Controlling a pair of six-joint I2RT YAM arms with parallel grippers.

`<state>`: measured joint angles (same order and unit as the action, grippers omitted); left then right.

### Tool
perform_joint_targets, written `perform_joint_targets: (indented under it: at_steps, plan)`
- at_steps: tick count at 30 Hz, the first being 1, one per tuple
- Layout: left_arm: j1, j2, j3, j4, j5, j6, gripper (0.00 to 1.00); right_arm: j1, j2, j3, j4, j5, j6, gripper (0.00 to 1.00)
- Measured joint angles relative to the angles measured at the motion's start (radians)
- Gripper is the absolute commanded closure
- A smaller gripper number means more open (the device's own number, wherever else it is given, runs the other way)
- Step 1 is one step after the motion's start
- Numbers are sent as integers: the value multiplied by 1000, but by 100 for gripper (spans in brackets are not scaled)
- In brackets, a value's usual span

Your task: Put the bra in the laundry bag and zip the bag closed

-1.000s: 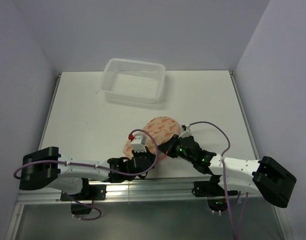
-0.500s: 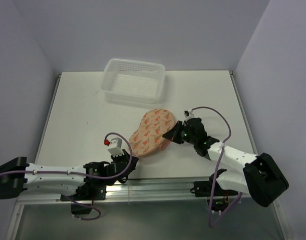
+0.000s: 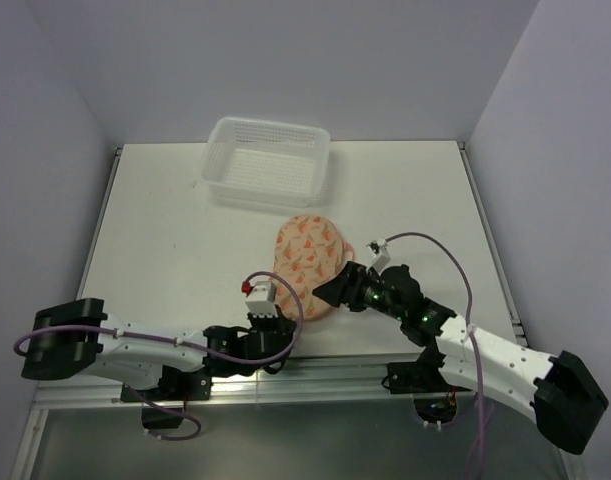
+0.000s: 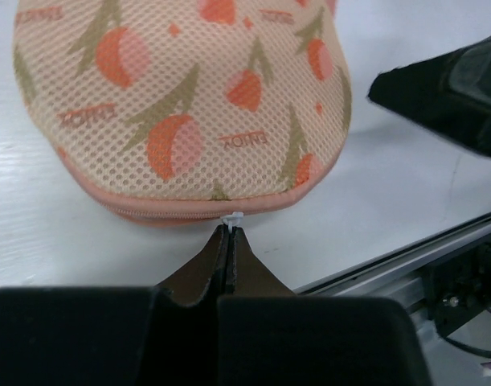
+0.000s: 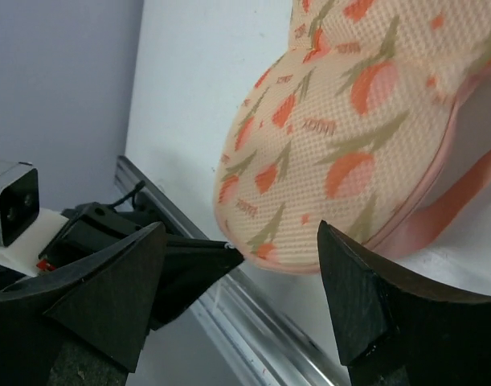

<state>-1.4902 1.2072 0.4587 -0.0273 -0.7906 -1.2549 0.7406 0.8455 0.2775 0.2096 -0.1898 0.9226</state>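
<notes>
Down by the metal rail (image 3: 315, 372) the left arm lies stretched low along the table's near edge, reaching in from the left with its forearm almost flat. The left gripper (image 4: 229, 235) is pinched tight on the small white zipper pull (image 4: 232, 217) at the near rim of the laundry bag (image 3: 307, 260). From the right, the other arm bends at the elbow and angles in. The right gripper (image 3: 335, 282) has its jaws spread wide just beside the bag's right side and clasps nothing. The peach printed bag lies flat mid-table (image 3: 155, 230), its edge zipper looking closed where it shows. Well beyond it, at the far side, sits a white mesh basket (image 3: 265, 192)
</notes>
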Motion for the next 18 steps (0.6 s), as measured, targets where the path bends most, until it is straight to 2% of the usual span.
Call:
perform_joint_targets:
  at_steps: [3, 7, 10, 14, 17, 18]
  plan:
    - [-1, 75, 56, 71, 4, 42, 100, 32, -132, -93, 7, 47, 82, 17]
    - [-1, 113, 107, 127, 10, 89, 100, 62, -215, -189, -16, 85, 163, 17]
    - [-1, 127, 119, 151, 20, 109, 100, 64, -188, -192, -9, 96, 187, 18]
    - [-1, 145, 121, 153, 34, 114, 100, 65, -66, -154, 13, 79, 196, 18]
    - [-1, 138, 120, 138, 29, 113, 100, 66, -34, -142, 22, 55, 210, 17]
    - [-1, 130, 119, 133, 25, 113, 100, 66, -49, -144, 21, 50, 216, 13]
